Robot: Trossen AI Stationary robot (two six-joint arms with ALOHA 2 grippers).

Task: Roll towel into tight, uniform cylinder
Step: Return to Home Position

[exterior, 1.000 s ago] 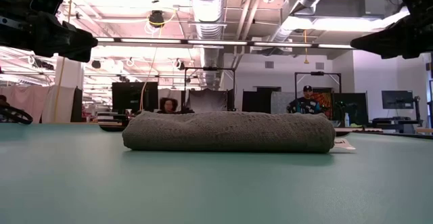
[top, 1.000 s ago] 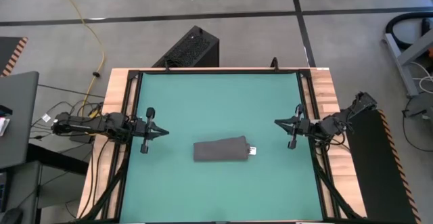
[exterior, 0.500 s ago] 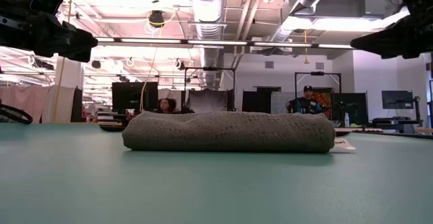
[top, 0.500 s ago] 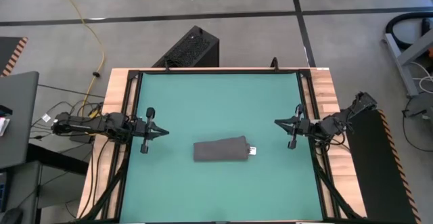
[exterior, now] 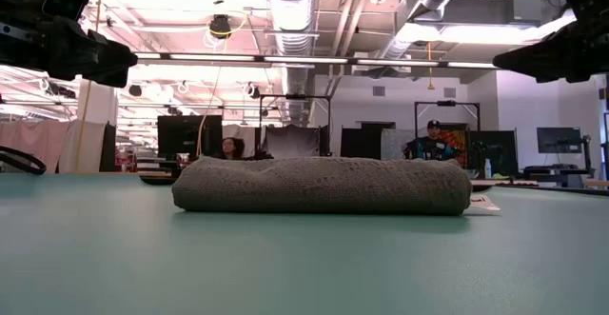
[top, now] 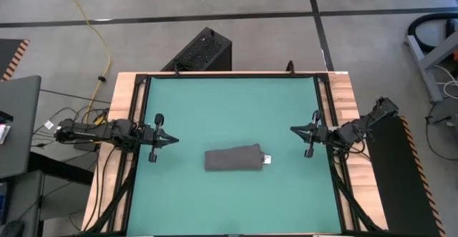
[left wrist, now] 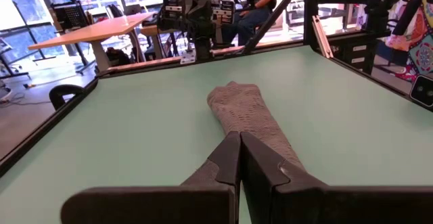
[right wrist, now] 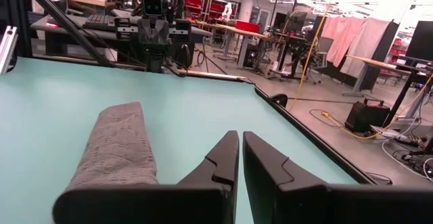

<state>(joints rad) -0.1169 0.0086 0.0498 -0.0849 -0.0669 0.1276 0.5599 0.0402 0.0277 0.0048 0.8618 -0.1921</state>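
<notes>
Rolled grey towel (top: 233, 158) on green mat (top: 229, 101), white tag (top: 266, 160) at one end (print unreadable). Flanking, well apart: left end effector (top: 174, 140) and right end effector (top: 293, 129), both closed, empty.

the towel's (left wrist: 249, 119) near end is hidden behind the left gripper (left wrist: 239, 158), and in the right wrist view behind the right gripper (right wrist: 240, 158). from table height the towel covers the lower parts of one person (exterior: 231, 147) and another person (exterior: 430, 142) behind it. at its end the tag (exterior: 483, 201) lies too flat to read. above the towel, both grippers are cut off by the upper corners.
</notes>
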